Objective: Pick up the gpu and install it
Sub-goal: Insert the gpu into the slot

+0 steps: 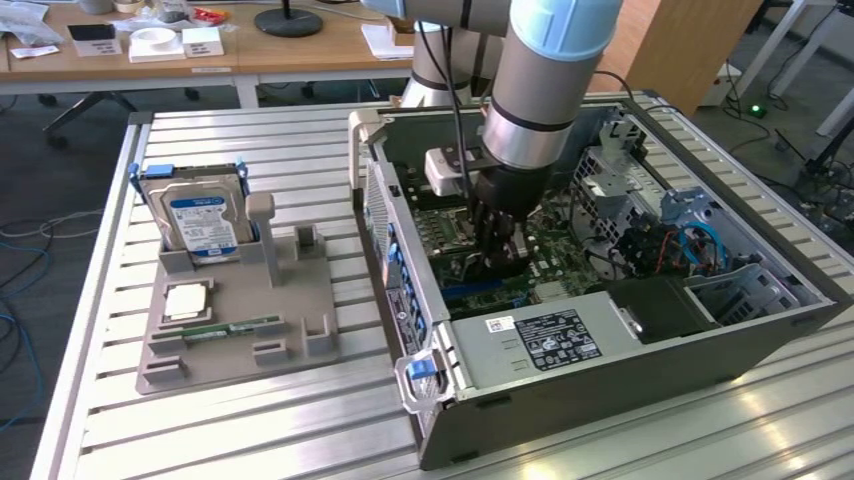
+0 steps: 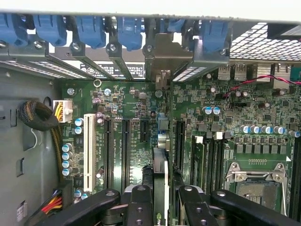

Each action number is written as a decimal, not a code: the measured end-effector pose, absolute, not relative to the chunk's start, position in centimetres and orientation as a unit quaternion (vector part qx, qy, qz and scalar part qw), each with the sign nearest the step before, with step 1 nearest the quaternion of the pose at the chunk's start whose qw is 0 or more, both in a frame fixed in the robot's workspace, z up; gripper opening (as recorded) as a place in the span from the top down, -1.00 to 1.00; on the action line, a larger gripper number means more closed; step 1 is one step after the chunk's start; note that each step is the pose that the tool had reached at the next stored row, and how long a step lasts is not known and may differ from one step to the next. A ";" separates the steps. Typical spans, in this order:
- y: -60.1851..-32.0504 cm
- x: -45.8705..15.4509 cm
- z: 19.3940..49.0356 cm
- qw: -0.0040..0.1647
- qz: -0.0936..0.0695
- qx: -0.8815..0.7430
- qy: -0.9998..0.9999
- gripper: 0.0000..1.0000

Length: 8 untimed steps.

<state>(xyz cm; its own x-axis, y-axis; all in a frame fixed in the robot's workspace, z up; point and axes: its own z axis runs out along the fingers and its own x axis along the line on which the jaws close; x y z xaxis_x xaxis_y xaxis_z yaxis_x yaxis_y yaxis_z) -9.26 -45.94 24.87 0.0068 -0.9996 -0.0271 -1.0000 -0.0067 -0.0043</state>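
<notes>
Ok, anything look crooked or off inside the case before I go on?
Nothing stands out. The gpu stands edge-on between the fingers, parallel to the long slots on the motherboard, with its bracket up against the rear wall. I see nothing bent or loose.

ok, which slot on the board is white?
The long slot at the row's end, by the blue capacitors, farthest from the CPU socket. The rest are black; the pincer's gpu is among those.
</notes>
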 end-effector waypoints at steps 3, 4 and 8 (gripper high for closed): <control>-45.9 -9.3 24.7 0.012 0.007 -0.709 0.705 0.47; -45.9 -9.3 24.7 0.012 0.006 -0.709 0.705 0.47; -45.9 -9.3 24.6 0.013 0.006 -0.709 0.705 0.47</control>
<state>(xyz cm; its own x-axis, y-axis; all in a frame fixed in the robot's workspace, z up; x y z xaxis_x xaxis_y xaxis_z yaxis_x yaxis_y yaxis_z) -9.26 -45.94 24.58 0.0069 -0.9996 -0.0269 -0.9999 -0.0067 -0.0098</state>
